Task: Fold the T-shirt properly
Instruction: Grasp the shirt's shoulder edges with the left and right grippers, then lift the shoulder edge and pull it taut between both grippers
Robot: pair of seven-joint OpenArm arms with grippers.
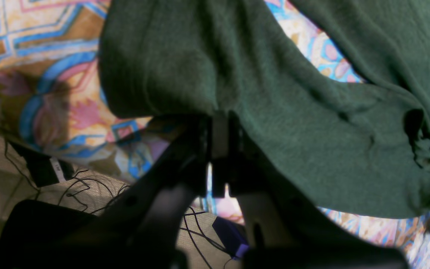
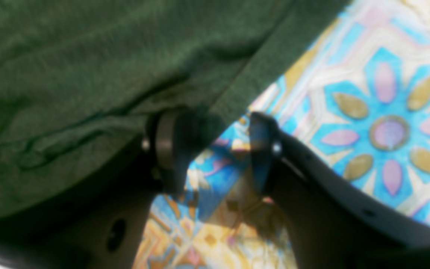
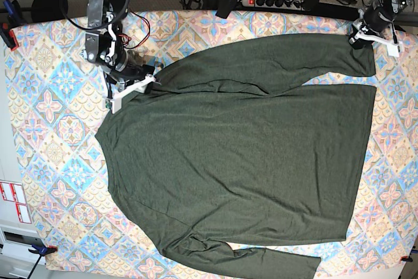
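Right end effector (image 2: 215,149) fills the near field of its wrist view, jaws spread with bare patterned cloth between them; 1 finger (image 2: 170,145) touches the shirt edge, nothing pinched. Left end effector (image 1: 218,138) sits pressed together on a fold of the T-shirt (image 3: 241,155), fabric draped over it.

We see the T-shirt spread flat on the counter (image 3: 46,122), covering most of it. Long axis runs left-right in the base view: hem toward that view's right edge, shoulders toward its left. 1 sleeve lies folded across the top edge, its cuff end at upper right. The other sleeve trails along the bottom edge, bunched near bottom center.

Right arm (image 3: 104,31) comes down from the top left of the base view, end effector (image 3: 134,85) at the shirt's upper-left shoulder corner. Left arm (image 3: 377,14) reaches in from the top right, end effector (image 3: 358,37) at the sleeve end there.

Cables (image 1: 80,186) lie on the floor past the counter edge in the left wrist view.
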